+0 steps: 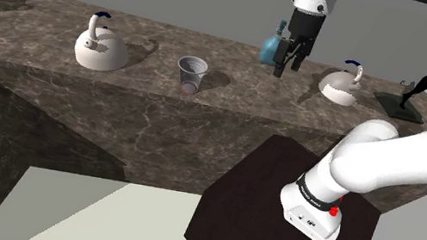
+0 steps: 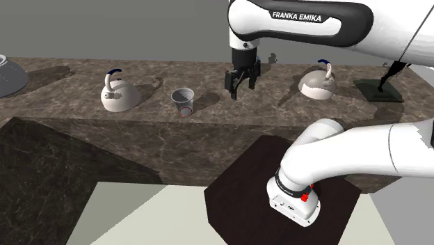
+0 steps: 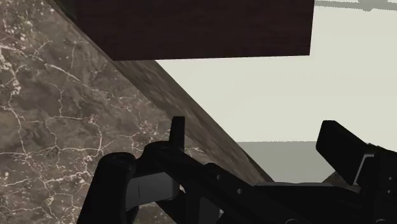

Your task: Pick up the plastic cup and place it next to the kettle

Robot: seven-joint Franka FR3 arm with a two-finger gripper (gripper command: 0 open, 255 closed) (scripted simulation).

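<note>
Two kettles: both white, on the counter [image 1: 230, 113]; first kettle [image 1: 100, 50] at the shoulder view's left, second kettle [image 1: 343, 86] at its right.
Cup [image 1: 192, 74]: clear, upright on the counter between the kettles, nearer the first kettle.
Gripper [image 1: 287, 69]: fingers spread, nothing between them, pointing down above the counter.
Cup to gripper: cup sits lower, to the shoulder view's left, well apart, untouched.
Behind gripper: a teal thing [image 1: 270, 47], partly hidden.
Far right: a dark statue [image 1: 426, 81].

Dim, flat render, lit from the shoulder view's left, soft shadow right of the cup [image 1: 191, 74].
</note>
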